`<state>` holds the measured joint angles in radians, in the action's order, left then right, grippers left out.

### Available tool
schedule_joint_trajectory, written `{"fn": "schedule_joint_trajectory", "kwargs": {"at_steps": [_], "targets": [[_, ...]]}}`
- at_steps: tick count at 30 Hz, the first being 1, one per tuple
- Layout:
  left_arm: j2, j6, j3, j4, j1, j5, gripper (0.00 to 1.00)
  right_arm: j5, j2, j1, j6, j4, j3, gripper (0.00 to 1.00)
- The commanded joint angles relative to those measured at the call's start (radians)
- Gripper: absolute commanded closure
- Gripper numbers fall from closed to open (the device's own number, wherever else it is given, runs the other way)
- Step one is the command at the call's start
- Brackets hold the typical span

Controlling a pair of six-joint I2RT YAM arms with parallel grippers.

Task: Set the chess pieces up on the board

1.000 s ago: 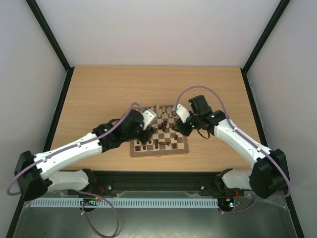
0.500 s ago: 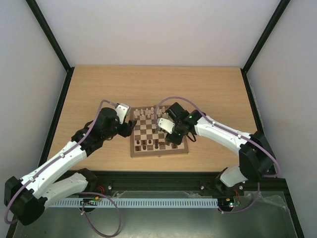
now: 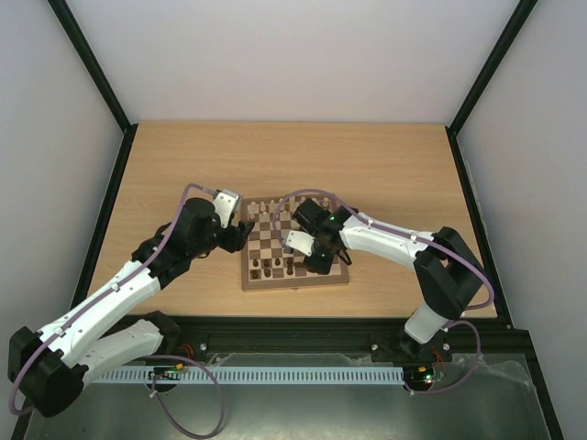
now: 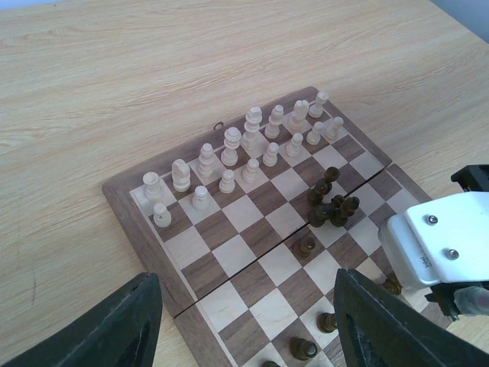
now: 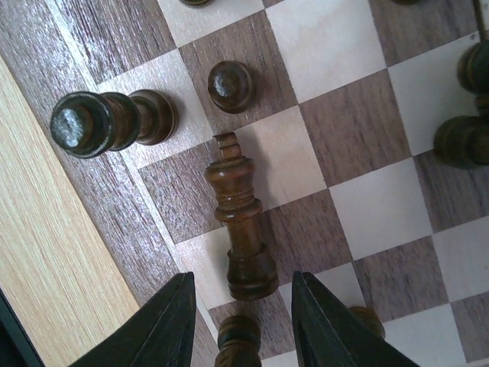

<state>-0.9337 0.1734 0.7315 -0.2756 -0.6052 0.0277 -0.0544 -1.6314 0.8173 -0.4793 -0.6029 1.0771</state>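
Note:
The board (image 3: 295, 282) lies in the middle of the table. Cream chess pieces (image 4: 244, 145) stand in two rows along its far side. Several dark chess pieces (image 4: 333, 205) are clumped mid-board, and others stand near the front edge. My left gripper (image 4: 248, 336) hovers open over the board's left edge with nothing in it. My right gripper (image 5: 241, 329) is low over the board's near right corner, open. A dark king (image 5: 238, 218) lies on its side there, its base between the fingertips with a gap on each side.
A dark queen (image 5: 84, 122) and a dark pawn (image 5: 231, 82) stand close to the toppled king, and another dark piece (image 5: 238, 344) sits just under the right jaws. The right arm's white wrist (image 4: 439, 245) hangs over the board's right half.
My left arm has pulled back off the board to its left edge and opened wider. My right arm has swung left and down to the board's near right corner, over the lying king.

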Motion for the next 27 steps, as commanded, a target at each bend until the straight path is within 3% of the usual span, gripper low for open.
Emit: {"fn": "schedule_joint_trajectory", "kwargs": {"at_steps": [1,18,27], "targets": [[0.006,0.005,-0.015,0.012,0.006,0.012,0.35,0.016,-0.028,0.013,0.001,-0.058,0.019,0.64],[-0.008,0.003,-0.017,0.012,0.006,0.021,0.35,0.017,-0.071,0.014,0.017,-0.010,-0.009,0.71],[-0.013,0.003,-0.017,0.012,0.006,0.023,0.35,0.035,-0.048,0.013,0.041,0.005,-0.008,0.83]]}}
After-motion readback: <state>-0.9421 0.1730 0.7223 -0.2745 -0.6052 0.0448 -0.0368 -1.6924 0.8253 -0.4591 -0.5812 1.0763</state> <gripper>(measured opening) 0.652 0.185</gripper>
